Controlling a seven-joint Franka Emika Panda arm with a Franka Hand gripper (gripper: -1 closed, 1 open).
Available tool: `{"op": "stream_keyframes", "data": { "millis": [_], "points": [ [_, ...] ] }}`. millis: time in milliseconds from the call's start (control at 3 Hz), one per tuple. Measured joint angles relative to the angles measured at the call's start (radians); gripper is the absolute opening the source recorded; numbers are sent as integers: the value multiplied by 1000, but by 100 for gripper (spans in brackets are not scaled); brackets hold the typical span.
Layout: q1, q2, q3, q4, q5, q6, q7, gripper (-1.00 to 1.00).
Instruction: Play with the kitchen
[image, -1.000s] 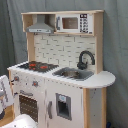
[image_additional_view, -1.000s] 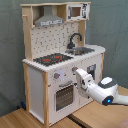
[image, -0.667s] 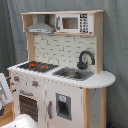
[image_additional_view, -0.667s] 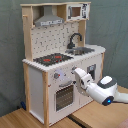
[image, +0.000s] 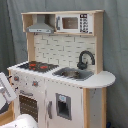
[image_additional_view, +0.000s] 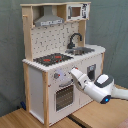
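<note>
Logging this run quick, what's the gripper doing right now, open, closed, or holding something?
Gripper: open; its tip is up against the kitchen front panel near the knobs.

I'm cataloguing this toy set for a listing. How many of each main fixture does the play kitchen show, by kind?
White and light-wood toy play kitchen:
Black-and-red stovetop: 1
Black curved faucet: 1
Grey metal sink basin: 1
Grey range hood: 1
White microwave with window: 1
Windowed oven door: 1
Total: 6
</note>
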Motion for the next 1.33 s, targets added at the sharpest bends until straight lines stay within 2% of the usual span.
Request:
{"op": "stream_keyframes", "data": {
  "millis": [333,667,1000,1333],
  "points": [
    [-45,0,-11,31,-45,54,-49,100],
    [-87,1,-18,58,-48,110,-129,100],
    [-126,2,-18,64,-48,184,-195,100],
    [-187,15,-14,125,-48,237,-210,100]
  ]
}}
